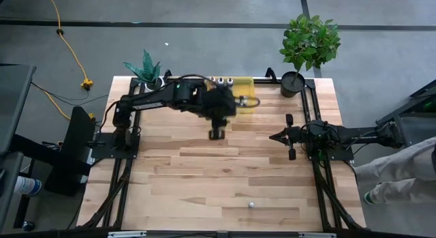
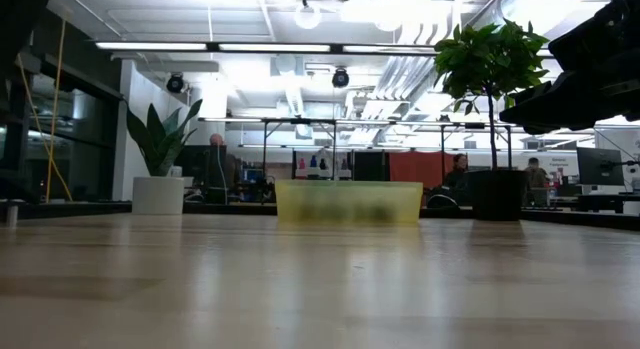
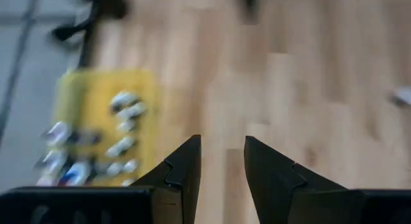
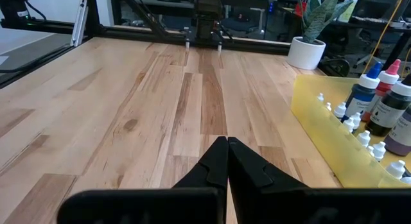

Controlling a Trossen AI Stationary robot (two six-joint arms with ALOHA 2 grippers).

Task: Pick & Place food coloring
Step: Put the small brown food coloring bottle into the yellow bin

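Left hand [image 3: 221,163], fingers apart and empty, hovers over bare bench [image 1: 204,176] just beside the yellow tray [image 1: 245,101] holding the food coloring [image 3: 122,118]. It should centre over one bottle before descending. Right hand [image 4: 227,161], fingers together, waits at the bench's right edge.

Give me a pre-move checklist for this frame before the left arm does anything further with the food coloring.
1. Left pincer empty and open: ok, a clear gap shows between its fingers with nothing in it.
2. Food coloring in sight: ok, the bottles stand in the yellow tray.
3. Left pincer lined up over the bottles: not ok, in the high view it hangs beside the tray over bare table.
4. Right pincer out of the way: ok, shut and empty at the table's right side.
5. Stray small white object near the front edge: cannot tell what it is.
6. Bottles upright: ok in the right wrist view.
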